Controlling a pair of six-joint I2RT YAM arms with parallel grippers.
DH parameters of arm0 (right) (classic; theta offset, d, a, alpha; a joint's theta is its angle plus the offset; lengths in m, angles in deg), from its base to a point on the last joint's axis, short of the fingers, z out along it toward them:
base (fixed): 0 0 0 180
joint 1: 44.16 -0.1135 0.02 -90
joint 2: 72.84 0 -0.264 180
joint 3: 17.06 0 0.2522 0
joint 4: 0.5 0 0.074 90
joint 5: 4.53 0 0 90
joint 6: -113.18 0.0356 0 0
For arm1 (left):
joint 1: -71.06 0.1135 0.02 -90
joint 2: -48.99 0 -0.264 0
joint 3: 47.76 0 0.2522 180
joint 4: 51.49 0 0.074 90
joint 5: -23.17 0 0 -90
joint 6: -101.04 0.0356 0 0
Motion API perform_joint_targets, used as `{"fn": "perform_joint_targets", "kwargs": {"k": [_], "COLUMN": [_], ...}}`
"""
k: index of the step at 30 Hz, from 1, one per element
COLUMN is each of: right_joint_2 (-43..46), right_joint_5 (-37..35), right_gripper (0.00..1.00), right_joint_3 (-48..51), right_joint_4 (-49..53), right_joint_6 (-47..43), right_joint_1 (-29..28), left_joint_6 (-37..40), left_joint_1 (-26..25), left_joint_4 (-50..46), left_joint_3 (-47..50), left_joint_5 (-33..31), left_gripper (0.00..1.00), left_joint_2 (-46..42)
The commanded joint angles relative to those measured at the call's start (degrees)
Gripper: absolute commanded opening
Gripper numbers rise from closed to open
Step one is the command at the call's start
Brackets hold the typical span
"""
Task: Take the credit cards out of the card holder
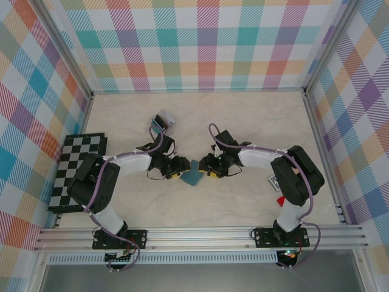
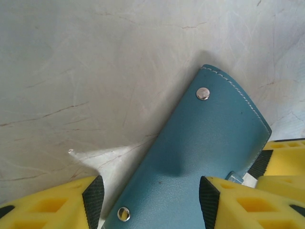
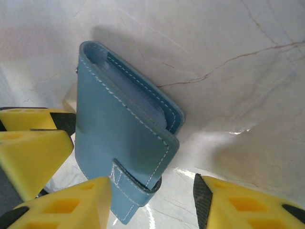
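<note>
Holder [image 1: 193, 176] lies shut on the bench [image 1: 243, 115], about midway across and a little to the near side, between the two arms. It is a plain teal fold. Its tab [image 3: 125, 179] wraps round one edge and looks fastened, and two metal studs [image 2: 203, 93] show on the face seen from the left wrist. In the right wrist view a paler layer sits inside the fold along the open edge; whether that is cards or lining I cannot tell.

Left fingers [image 2: 47, 210] stand apart with the holder between them. A sliver of bench shows beside one pad, and the other pad is at or over the holder's edge. Right fingers [image 3: 248, 205] stand at its right, also apart: one is close against the holder by the tab, the other has bare bench between it and the leather. Both pairs are open around it, and neither is gripping.

By my reckoning the task has hardly begun. No card lies out beside the holder, the tab is not undone, and the fold is not opened. All of that, and drawing out each card, is left.

Further out, a clear box [image 1: 163, 121] sits to the far side of the left arm, a chequered board [image 1: 76, 170] at the left edge, and a small patterned tag [image 1: 273, 181] by the right arm.

No brand or writing shows on the holder, and the tag's print is too small to read.
</note>
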Motion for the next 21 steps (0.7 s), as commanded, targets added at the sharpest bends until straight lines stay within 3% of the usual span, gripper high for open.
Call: {"fn": "perform_joint_targets", "kwargs": {"k": [1, 9, 16, 21], "right_joint_2": [-1.63, -3.30, -4.36, -3.32], "right_joint_5": [2.33, 2.15, 2.54, 2.46], "right_gripper": [0.46, 0.34, 0.32, 0.33], "right_joint_3": [-1.70, -1.34, -0.82, -0.22], "right_joint_4": [-1.36, -0.82, -1.47, -2.20], "right_joint_6": [1.22, 1.81, 2.35, 2.28], "right_joint_1": [0.26, 0.24, 0.19, 0.26], "left_joint_6": [0.05, -1.81, -5.88, -4.56], "left_joint_1": [-0.69, -0.52, -0.51, -0.51], "left_joint_4": [-0.17, 4.68, 13.29, 11.44], "left_joint_3": [-0.71, 1.23, 3.39, 3.32], "left_joint_5": [3.92, 9.44, 14.21, 12.36], "left_gripper": [0.57, 0.57, 0.53, 0.42], "left_joint_2": [1.48, 2.11, 2.64, 1.35]}}
